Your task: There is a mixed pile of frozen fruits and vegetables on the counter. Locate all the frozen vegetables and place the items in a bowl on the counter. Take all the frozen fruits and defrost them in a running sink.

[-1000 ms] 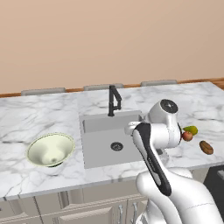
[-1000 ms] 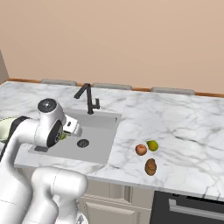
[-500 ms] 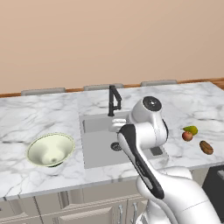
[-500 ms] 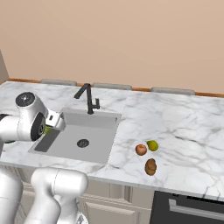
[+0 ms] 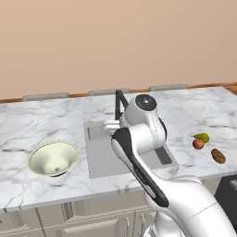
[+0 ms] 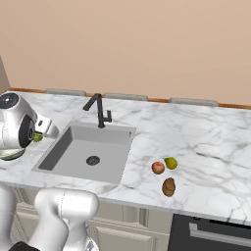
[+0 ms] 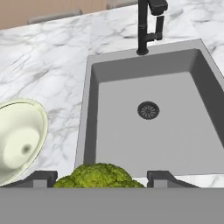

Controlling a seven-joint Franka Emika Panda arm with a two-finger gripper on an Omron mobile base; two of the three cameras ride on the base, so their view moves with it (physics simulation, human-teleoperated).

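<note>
The broccoli floret (image 7: 99, 176) is pinched between the jaws of the gripper (image 7: 101, 180), seen at the bottom of the hand view; a bit of green (image 6: 37, 138) is also seen at the hand in the right base view. The gripper is held above the near left corner of the sink (image 7: 175, 127), by the strip of counter (image 7: 52, 65) between sink and bowl (image 7: 19, 140). The bowl is set on the counter left of the sink, upright, nothing seen in it. The black faucet (image 7: 148, 24) is mounted at the sink's far edge; the drain (image 7: 148, 110) is seen in the basin floor. No running water can be made out. Right of the sink, three items are left on the counter: the red apple (image 6: 158, 167), the yellow-green fruit (image 6: 170, 163) just beside it, and the brown lump (image 6: 168, 187) near them, closer to the front edge.
</note>
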